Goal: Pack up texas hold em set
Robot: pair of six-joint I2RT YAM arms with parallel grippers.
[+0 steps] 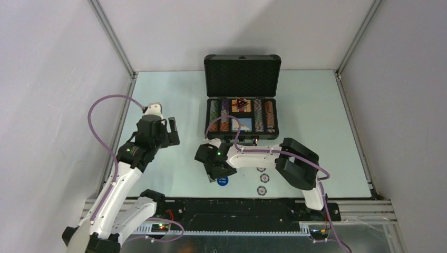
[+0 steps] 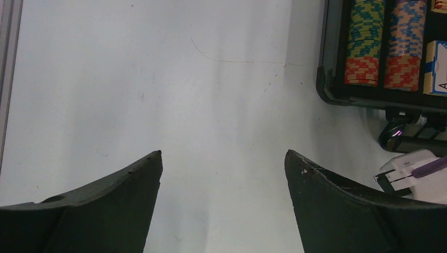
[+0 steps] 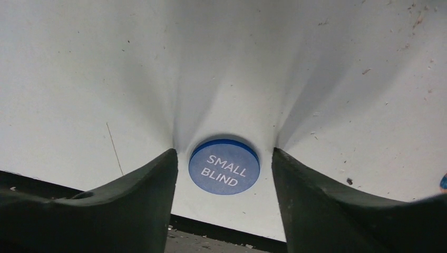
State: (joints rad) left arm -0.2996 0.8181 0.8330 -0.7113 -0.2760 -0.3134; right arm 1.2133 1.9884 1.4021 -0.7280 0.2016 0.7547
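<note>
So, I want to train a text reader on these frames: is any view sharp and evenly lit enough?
Right wrist view: the blue button is sharp, its SMALL BLIND lettering legible, though soft shadows fan out from the right gripper fingers. Left wrist view: the chip stacks are crisp, the table softly lit, no glare. Top view: the loose chips are too small for detail.

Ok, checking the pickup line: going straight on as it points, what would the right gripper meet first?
Most likely the blue SMALL BLIND button, flat on the table between the open fingers of the right gripper; depth unclear.
</note>
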